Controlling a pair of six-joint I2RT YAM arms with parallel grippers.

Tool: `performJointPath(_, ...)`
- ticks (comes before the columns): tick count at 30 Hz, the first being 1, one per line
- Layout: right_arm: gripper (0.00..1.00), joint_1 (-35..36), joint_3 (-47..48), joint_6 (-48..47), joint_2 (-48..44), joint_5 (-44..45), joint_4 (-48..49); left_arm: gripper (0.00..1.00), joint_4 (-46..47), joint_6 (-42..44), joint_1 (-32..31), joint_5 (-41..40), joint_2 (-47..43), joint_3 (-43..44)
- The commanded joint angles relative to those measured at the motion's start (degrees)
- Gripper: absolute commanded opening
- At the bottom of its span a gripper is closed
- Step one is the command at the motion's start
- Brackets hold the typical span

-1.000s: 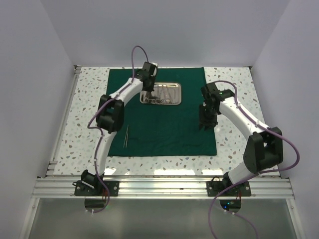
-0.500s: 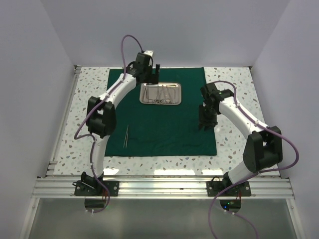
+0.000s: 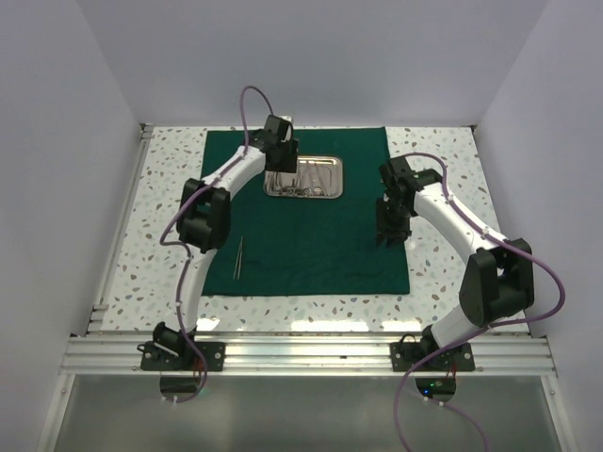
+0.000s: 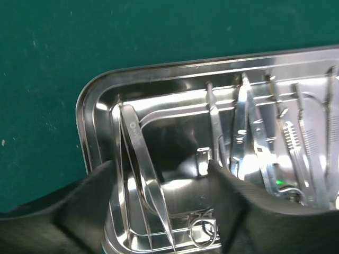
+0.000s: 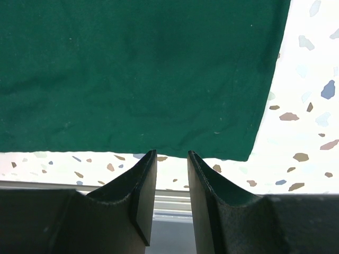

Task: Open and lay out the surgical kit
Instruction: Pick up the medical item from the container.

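Observation:
The surgical kit's dark green cloth point(image 3: 311, 245) lies spread flat on the table. A shiny steel tray point(image 3: 337, 179) sits on its far half, holding several slim silver instruments. In the left wrist view, tweezers point(image 4: 139, 159) lie along the tray's left side, a scissor ring point(image 4: 204, 230) is near the bottom, and forceps point(image 4: 296, 148) lie to the right. My left gripper point(image 3: 280, 166) hangs low over the tray's left end, open, its fingers point(image 4: 79, 201) on either side of those tweezers. Another pair of tweezers point(image 3: 239, 257) lies on the cloth's near left. My right gripper point(image 3: 388, 231) hovers over the cloth's right edge, its jaws slightly apart with nothing between them.
The speckled tabletop point(image 3: 160, 226) borders the cloth on all sides. An aluminium rail point(image 3: 311, 353) carries both arm bases along the near edge, and another rail point(image 3: 118, 235) runs down the left side. White walls close in the back and both sides.
My left gripper pulled back from the tray's left end toward the far edge, opened, and has come back down over the tray. The right arm has not moved.

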Motion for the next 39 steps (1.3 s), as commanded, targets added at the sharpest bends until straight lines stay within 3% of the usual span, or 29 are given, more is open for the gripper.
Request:
performJointPath(1,0.34,0.1,0.7,-1.1,-1.8,0.7,-1.1,0.68,-0.3,-1.4,0.5,-1.9,-0.2,1.3)
performJointPath(5,0.34,0.0,0.7,-1.1,-1.3,0.7,-1.0,0.46,0.6,-1.5,0.4,-1.6,-1.7,-0.9)
performJointPath(8,0.34,0.0,0.7,-0.9,-0.6,0.5,-0.5,0.4,0.8,-1.3,0.0,-2.3,-3.3,-2.0)
performJointPath(27,0.34,0.0,0.3,-0.4,0.7,-0.1,0.6,0.32,-2.0,-3.1,-2.6,-6.6,-6.6,-7.0)
performJointPath(39,0.33,0.0,0.0,-0.4,0.8,-0.5,1.1,0.29,-2.0,-3.4,-3.2,-5.2,-6.1,-8.5)
